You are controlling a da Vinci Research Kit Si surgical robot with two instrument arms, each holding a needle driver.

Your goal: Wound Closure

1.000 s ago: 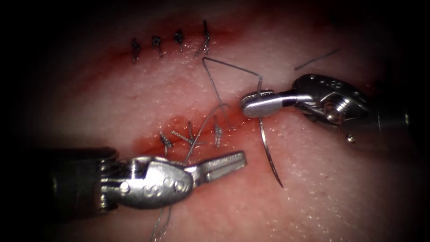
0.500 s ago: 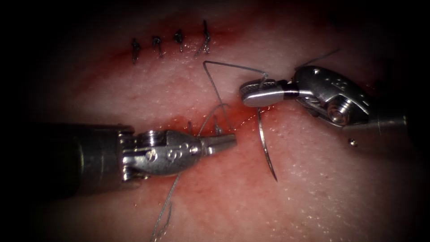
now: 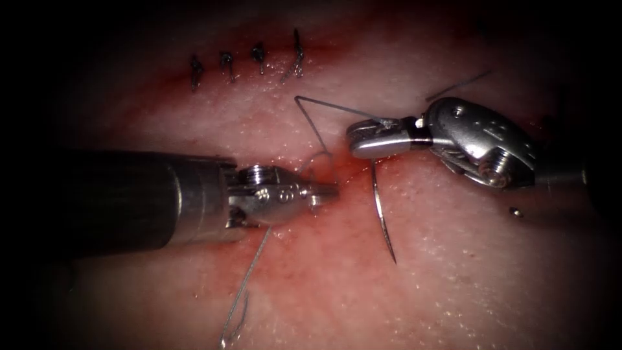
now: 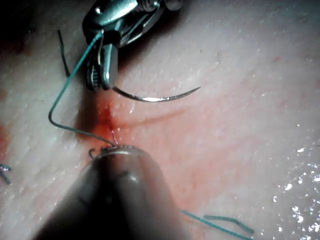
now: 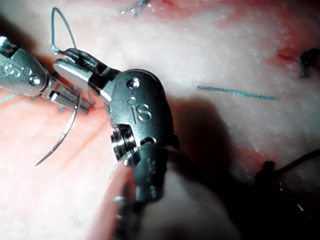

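Right tool [image 3: 363,138] [image 4: 100,75] [image 5: 70,62]: jaws clamped on the needle [image 3: 382,214] [image 4: 155,97] [image 5: 62,135] near its thread end, curve hanging toward 6 o'clock, point free above the tissue [image 3: 466,259] [image 4: 250,75] [image 5: 210,50], not in it. Left tool [image 3: 324,192] [image 5: 65,100]: jaws narrowed to a tip at the cut [image 3: 340,181], just at 9 o'clock of the needle; grip on anything could not be told. One needle, two tools. Thread [image 3: 317,123] [image 4: 70,70] [image 5: 62,25] ran from the right jaws toward 10 o'clock, bent sharply, then dropped to the cut by the left tip. Four finished stitches [image 3: 246,65] in a row at 12 o'clock. One loose thread piece [image 3: 457,86] [image 5: 235,91] at 1 o'clock of the right tool. Red fluid [image 3: 311,233] [image 4: 105,112] around the cut.
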